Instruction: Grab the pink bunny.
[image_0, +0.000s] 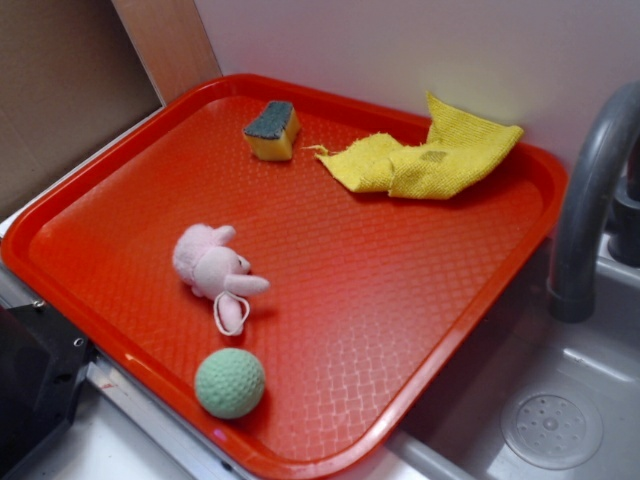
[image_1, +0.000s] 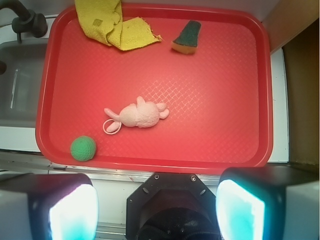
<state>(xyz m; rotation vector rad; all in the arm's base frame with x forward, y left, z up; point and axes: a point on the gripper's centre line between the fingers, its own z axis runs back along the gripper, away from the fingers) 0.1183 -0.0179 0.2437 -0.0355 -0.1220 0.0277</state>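
The pink bunny (image_0: 212, 266) lies on its side on the red tray (image_0: 420, 300), left of the middle, its white-edged ear loop pointing to the near edge. In the wrist view the bunny (image_1: 141, 114) lies mid-tray, far above my gripper (image_1: 157, 207). The gripper is open and empty, its two pads wide apart at the bottom of the wrist view, high above the tray's near rim. In the exterior view only a black part of the robot (image_0: 35, 385) shows at the lower left.
A green dimpled ball (image_0: 230, 383) sits near the tray's front edge, close to the bunny. A yellow-and-green sponge (image_0: 272, 130) and a crumpled yellow cloth (image_0: 425, 155) lie at the back. A grey faucet (image_0: 590, 200) and sink (image_0: 550, 420) stand to the right.
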